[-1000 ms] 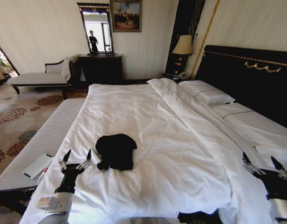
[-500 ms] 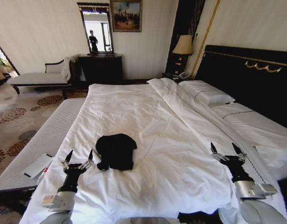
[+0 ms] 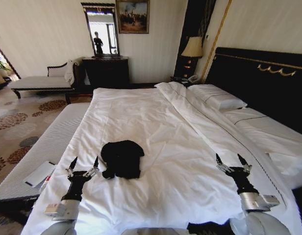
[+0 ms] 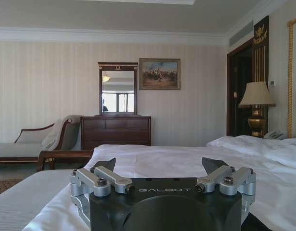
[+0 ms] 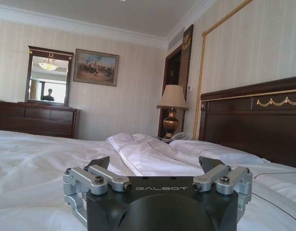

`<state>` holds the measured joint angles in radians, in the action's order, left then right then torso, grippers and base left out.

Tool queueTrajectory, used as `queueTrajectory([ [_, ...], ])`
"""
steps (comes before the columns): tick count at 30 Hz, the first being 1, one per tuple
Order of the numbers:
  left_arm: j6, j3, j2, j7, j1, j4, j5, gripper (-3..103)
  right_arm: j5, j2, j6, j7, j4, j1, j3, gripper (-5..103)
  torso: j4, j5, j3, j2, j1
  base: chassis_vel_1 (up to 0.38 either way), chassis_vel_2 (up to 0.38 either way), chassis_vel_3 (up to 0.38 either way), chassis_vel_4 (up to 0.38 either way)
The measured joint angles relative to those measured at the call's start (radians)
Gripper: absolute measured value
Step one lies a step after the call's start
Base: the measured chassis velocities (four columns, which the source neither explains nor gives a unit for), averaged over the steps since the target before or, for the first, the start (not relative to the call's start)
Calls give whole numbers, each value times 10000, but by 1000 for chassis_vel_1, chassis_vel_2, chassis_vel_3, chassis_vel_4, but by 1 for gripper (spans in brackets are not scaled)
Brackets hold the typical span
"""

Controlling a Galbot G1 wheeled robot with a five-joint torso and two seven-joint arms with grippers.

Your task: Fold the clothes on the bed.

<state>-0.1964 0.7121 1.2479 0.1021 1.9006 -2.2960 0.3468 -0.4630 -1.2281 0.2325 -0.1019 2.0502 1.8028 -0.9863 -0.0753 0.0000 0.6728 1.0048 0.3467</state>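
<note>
— Where do we stand with the folding?

— We judge it far along, perhaps done. The black T-shirt (image 3: 122, 158) lies as a compact dark bundle on the white duvet (image 3: 156, 127) of the bed (image 3: 259, 73), toward its near left part, and nothing is gripping it. Whether a last tidy is left, we cannot say from here.

— How does the shirt look to us?

— Small and rounded, with a soft bulge at the top and a little tab of cloth poking out at its lower left corner. The edges are not crisp and the sides are uneven, so we would call it a loose fold. No lettering shows; only plain black fabric faces up.

— And our grippers?

— Our left gripper (image 3: 83, 167) hovers just beside the bundle's lower left corner, fingers spread apart and pointing up the bed, holding nothing. In its wrist view the left gripper (image 4: 160, 169) shows the same wide gap, with open duvet ahead of it. Our right gripper (image 3: 232, 164) is well apart from the shirt, over the right side of the duvet, likewise splayed and empty; its wrist view shows the right gripper (image 5: 155, 167) facing the pillows (image 5: 220, 153) and lamp (image 5: 172, 109).
</note>
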Motion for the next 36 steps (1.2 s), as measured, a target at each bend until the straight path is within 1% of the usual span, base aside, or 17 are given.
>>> queueTrajectory([
  [8,17,27,-92,12,-24,-40,23,100,0,-51,25,-33,8,81,-56,100,0,0,0,0,0,43,48,-56,-46],
  [26,-39,79,32,-6,57,-17,43,100,103,-59,-5,-47,271,201,-25,100,1,1,1,0,0,59,54,-56,-54],
  [36,-46,78,44,-13,77,-44,50,100,487,-163,-13,-46,249,281,3,100,0,-1,2,0,0,62,64,-69,-58],
])
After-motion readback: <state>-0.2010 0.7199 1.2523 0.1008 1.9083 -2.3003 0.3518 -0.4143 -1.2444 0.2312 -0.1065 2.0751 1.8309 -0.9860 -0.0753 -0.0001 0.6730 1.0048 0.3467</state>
